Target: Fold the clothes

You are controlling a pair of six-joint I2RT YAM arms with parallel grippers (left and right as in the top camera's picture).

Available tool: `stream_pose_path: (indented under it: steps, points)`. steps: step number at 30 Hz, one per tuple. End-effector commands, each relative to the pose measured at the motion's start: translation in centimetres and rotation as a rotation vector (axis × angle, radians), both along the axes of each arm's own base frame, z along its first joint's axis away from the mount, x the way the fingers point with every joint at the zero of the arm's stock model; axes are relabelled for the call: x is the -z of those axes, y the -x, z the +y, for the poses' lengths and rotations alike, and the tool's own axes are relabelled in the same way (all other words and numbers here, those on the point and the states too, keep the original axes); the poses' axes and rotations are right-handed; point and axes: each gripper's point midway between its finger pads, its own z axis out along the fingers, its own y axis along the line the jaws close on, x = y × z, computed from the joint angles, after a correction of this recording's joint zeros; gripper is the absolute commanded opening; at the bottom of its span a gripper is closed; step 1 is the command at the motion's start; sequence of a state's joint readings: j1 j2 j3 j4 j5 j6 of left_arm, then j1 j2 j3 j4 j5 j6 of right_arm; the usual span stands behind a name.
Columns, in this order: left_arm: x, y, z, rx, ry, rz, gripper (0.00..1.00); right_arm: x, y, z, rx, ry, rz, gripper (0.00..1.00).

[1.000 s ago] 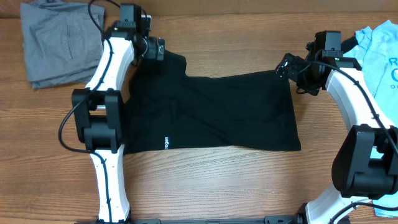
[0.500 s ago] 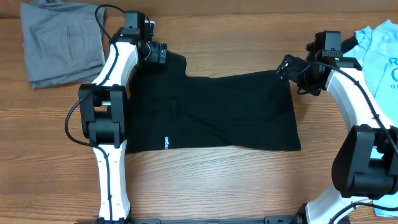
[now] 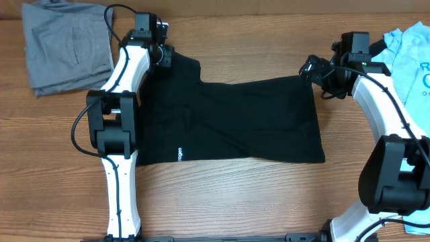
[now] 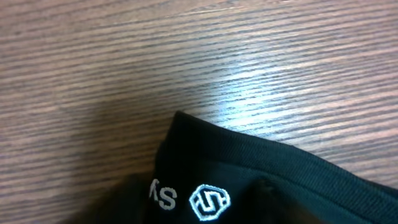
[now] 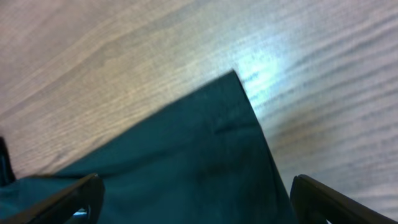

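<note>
The black shirt [image 3: 228, 121] lies spread flat across the middle of the table. My left gripper [image 3: 163, 57] is down at its far left corner. In the left wrist view that corner's ribbed edge [image 4: 261, 155] and a small white logo [image 4: 209, 202] fill the bottom of the frame, and both fingertips show, dark and blurred. My right gripper [image 3: 310, 69] hovers at the shirt's far right corner [image 5: 230, 87]. It is open, and its fingers [image 5: 68, 199] stand wide on either side of the cloth [image 5: 186, 162].
Grey trousers [image 3: 67, 44] lie folded at the far left of the table. A light blue T-shirt [image 3: 413, 57] lies at the far right, behind the right arm. Bare wood runs along the front edge [image 3: 228, 202].
My left gripper has come down onto the shirt's corner and looks narrower from above. The right gripper has barely moved. The shirt lies as before.
</note>
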State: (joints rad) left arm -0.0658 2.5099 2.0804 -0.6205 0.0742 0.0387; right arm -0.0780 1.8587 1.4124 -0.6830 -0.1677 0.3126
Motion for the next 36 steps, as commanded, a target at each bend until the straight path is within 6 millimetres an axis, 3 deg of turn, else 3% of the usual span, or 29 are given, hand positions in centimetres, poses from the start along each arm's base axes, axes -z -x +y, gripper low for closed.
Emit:
stream_pose_path:
  steps: [1, 6, 14, 21, 24, 30, 36]
  points:
    - [2.4, 0.5, -0.4, 0.014, -0.002, 0.046, 0.38, -0.1, -1.1, -0.3, -0.007, 0.019, -0.037, 0.96]
    - [2.4, 0.5, -0.5, 0.015, -0.002, 0.045, 0.38, 1.1, -2.4, -0.5, -0.023, 0.036, -0.063, 0.96]
    - [2.5, 0.8, -0.4, 0.014, -0.003, 0.057, 0.33, 6.9, -2.9, -0.4, -0.042, 0.08, 0.018, 0.95]
    - [2.6, 1.0, -0.4, 0.013, -0.003, 0.068, 0.34, 9.3, -2.5, 0.5, -0.073, 0.161, 0.067, 0.93]
    - [2.6, 1.0, -0.4, -0.001, 0.004, 0.07, 0.33, 9.3, -2.5, 0.9, -0.078, 0.194, 0.068, 0.86]
    - [2.6, 1.0, -0.4, -0.009, 0.008, 0.071, 0.34, 9.5, -2.0, 0.5, -0.057, 0.288, 0.094, 0.52]
    - [2.7, 1.2, -0.2, -0.013, 0.0, 0.078, 0.31, 9.4, -2.0, -0.2, 0.009, 0.302, 0.097, 0.28]
